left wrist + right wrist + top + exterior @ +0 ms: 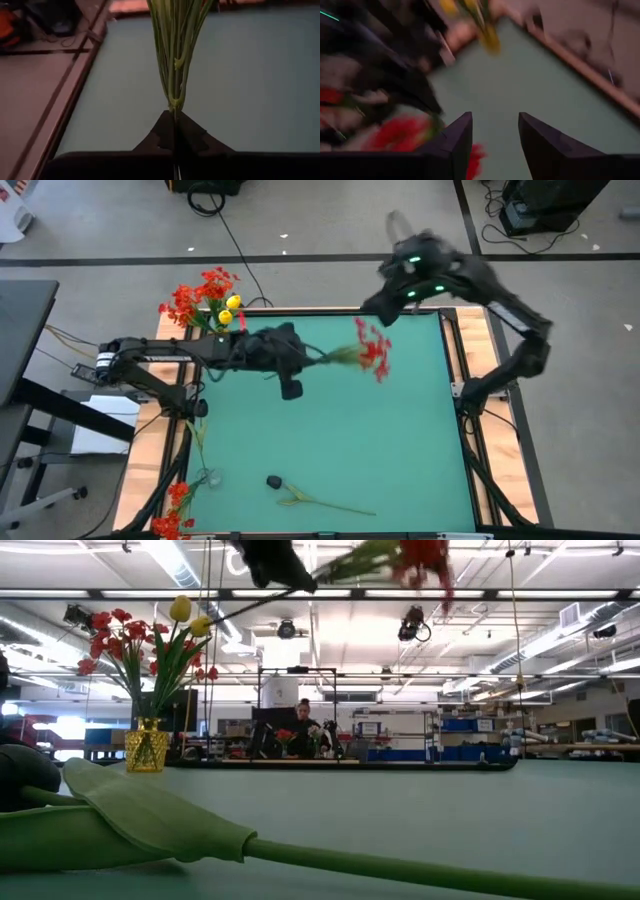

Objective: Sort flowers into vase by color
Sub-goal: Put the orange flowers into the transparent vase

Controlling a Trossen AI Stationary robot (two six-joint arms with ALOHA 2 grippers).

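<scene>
Left gripper (312, 357) clamped on a red spray (374, 352), held above the green table (400, 450).

From the left gripper, open mat spreads toward the near edge and the right rail; the yellow vase (221, 323) (already holding red and yellow blooms) stands behind it at the far left corner. The spray's long axis runs straight out past the closed fingertips, stem (175, 55) first, blossoms toward the right gripper (495, 137), which hangs just beyond them with its fingers parted and nothing between. The left arm reaches in level from the left edge. A loose stem (325, 502) lies near the front edge.
</scene>
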